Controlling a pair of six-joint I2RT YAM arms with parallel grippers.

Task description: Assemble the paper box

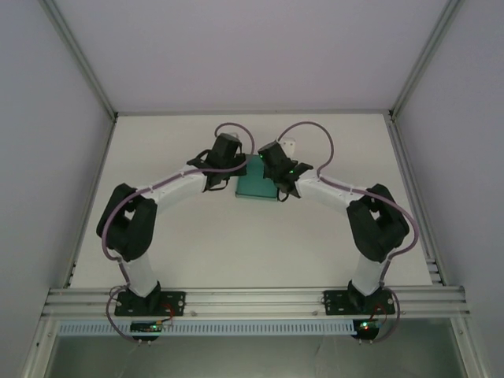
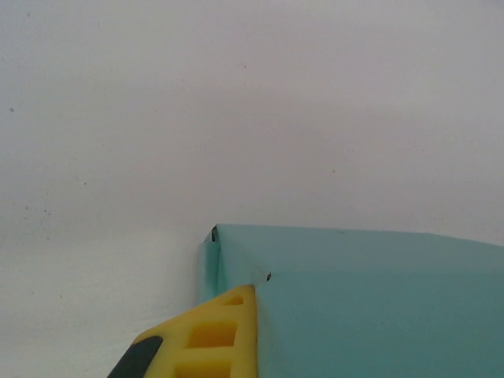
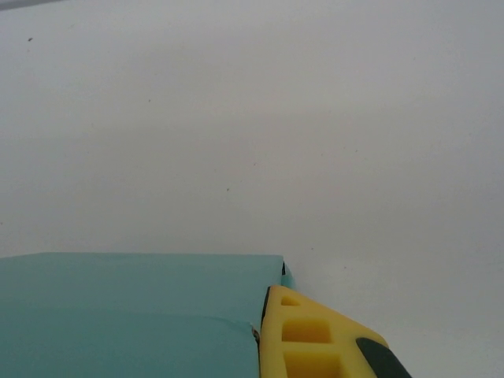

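The paper box (image 1: 257, 187) is a small, low teal card box in the middle of the white table, with both arms meeting over it. My left gripper (image 1: 241, 168) is at the box's left end. In the left wrist view one yellow finger (image 2: 224, 331) lies flat against the outside of the teal box (image 2: 370, 307), and the card hides the other finger. My right gripper (image 1: 276, 179) is at the right end. Its yellow finger (image 3: 303, 339) presses the outside of the box (image 3: 134, 307) near a corner. Both grippers are shut on thin card walls.
The white table (image 1: 197, 244) lies open around the box. Aluminium rails (image 1: 252, 299) run along the near edge where the arm bases are bolted. Slanted frame posts (image 1: 79, 59) and pale walls close in the left, right and far sides.
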